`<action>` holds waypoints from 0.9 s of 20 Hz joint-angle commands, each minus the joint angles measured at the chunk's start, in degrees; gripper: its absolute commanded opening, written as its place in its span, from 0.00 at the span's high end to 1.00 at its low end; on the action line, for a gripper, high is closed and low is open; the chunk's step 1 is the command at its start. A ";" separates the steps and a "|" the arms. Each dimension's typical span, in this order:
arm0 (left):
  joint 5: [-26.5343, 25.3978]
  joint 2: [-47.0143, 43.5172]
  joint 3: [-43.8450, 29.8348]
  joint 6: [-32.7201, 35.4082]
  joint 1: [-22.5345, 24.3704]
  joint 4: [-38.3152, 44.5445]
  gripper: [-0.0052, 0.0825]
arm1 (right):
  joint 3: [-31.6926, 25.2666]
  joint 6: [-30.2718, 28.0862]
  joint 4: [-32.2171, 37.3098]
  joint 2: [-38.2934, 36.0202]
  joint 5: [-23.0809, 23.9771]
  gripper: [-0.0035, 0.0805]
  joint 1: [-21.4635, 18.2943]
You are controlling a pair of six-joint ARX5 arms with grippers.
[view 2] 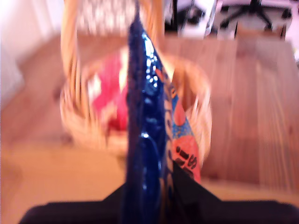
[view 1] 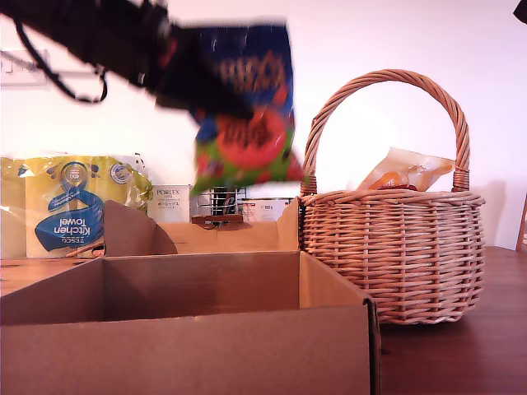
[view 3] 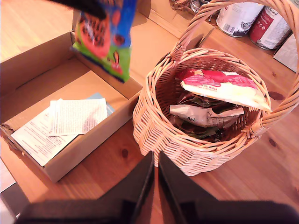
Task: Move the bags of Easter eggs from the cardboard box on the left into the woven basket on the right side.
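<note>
The fingers of my first gripper are clenching the top edge of a dark blue bag, a light, limp, slippery pouch dangling between the cardboard box and the woven basket, while my second gripper is hovering pressed shut and empty.

A brown wooden worktop is carrying the cardboard box and, just beside it toward the exterior view's right, the woven basket. Behind the box, a kitchen towel pack and a small white Porlex box are standing.
</note>
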 commanded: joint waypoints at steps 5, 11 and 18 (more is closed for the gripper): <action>-4.24 0.94 -0.50 -6.10 -6.73 16.66 0.97 | 0.13 -0.26 0.17 -0.09 0.04 0.97 -0.17; -14.27 9.77 -0.28 -7.50 -12.02 33.42 0.97 | 0.13 -0.26 0.17 -0.20 0.04 0.97 -0.17; -27.28 21.35 4.72 -0.46 -16.50 42.99 0.97 | 0.13 -0.26 -0.87 -0.22 0.02 0.97 -0.17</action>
